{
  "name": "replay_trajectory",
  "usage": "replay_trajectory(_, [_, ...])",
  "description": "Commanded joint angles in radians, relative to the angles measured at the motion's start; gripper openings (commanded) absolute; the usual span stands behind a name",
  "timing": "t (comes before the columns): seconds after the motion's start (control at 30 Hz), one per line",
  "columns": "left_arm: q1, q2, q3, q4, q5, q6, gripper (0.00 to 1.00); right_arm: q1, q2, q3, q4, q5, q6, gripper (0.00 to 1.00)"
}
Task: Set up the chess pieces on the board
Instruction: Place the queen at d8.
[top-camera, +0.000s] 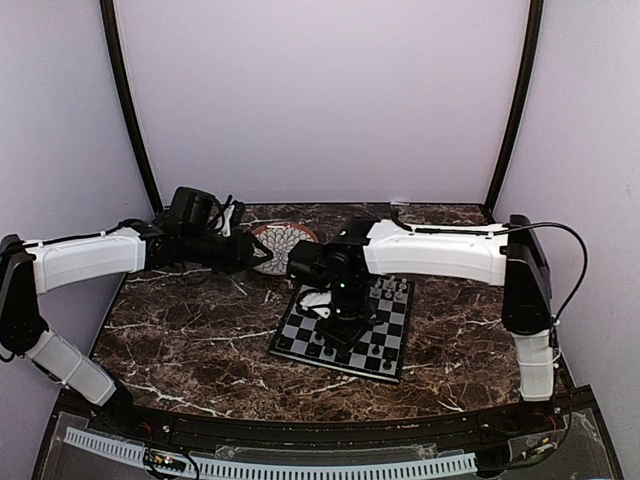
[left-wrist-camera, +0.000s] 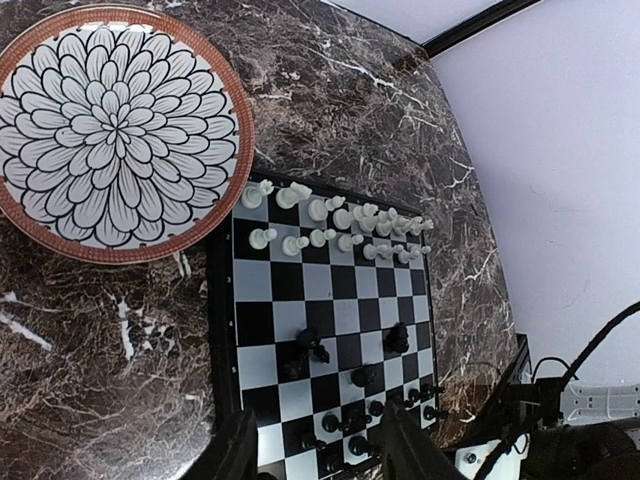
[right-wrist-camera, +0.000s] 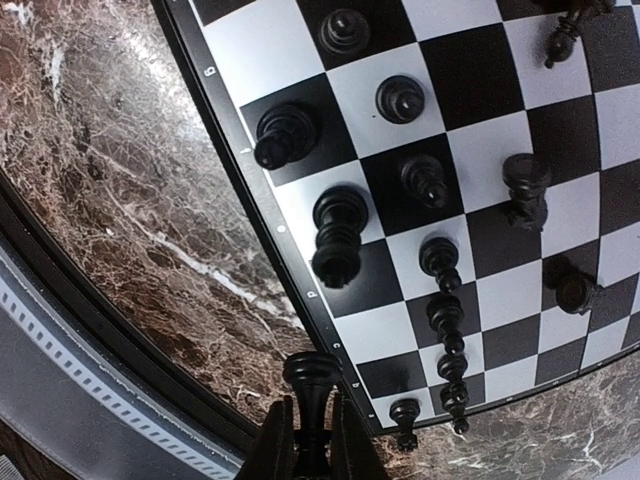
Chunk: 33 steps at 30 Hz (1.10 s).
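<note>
Right claw (right-wrist-camera: 310, 428) pinches glossy black round-topped chess piece (right-wrist-camera: 310, 378) — left claw (left-wrist-camera: 318, 442) half-open, empty.

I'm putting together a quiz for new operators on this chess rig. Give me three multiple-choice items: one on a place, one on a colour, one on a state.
1. Relative to the board, the round plate lies:
A. on top of it
B. beside it, on the table
C. under it

2. The piece in the right gripper is:
A. white
B. black
C. red

3. The left gripper is:
A. shut on a pawn
B. shut on the plate
C. open and empty

Answers:
1. B: the left wrist view shows the plate on marble by the board's corner.
2. B: the right wrist view shows a dark chessman pinched.
3. C: its jaws stand apart with nothing between them.
</note>
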Motion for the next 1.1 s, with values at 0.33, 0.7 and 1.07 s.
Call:
replay_trajectory(0.33, [0.008, -0.101, -0.056, -0.061, -0.02, 0.027, 0.44, 0.034, 0.107, 0.086, -0.043, 0.075, 0.016, 0.02])
replay_trajectory(0.7, [0.009, -0.148, -0.098, -0.064, -0.038, 0.0, 0.44, 0.032, 0.138, 0.084, -0.038, 0.111, 0.014, 0.04])
replay_trajectory(1.07, [0.008, -0.122, -0.075, -0.076, -0.034, 0.03, 0.44, 0.014, 0.168, 0.096, -0.034, 0.114, 0.015, 0.07])
